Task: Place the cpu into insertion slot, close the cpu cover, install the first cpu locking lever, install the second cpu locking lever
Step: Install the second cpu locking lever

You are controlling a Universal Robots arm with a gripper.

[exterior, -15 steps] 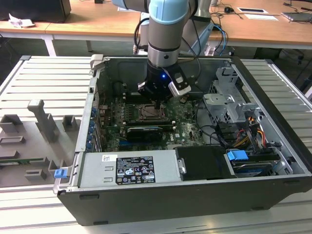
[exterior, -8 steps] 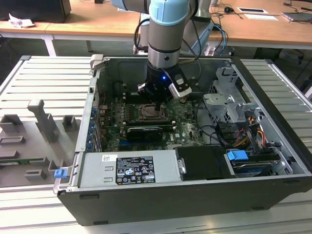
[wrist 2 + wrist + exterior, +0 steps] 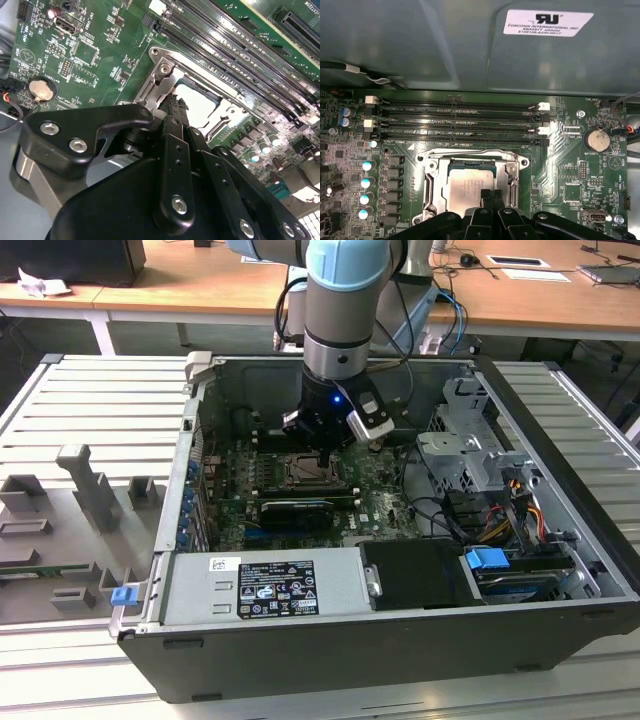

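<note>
A ribbed grey metal tabletop [image 3: 90, 400] fills the foreground in the exterior view. Behind it stand light wooden desks [image 3: 180, 290] on white legs, strewn with papers [image 3: 530, 265] and cables, under even light.

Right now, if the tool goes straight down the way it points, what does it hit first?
Most likely the cpu, seated in the insertion slot and showing through the cpu cover. The tool hangs just over its near edge, so depth is unclear.
</note>
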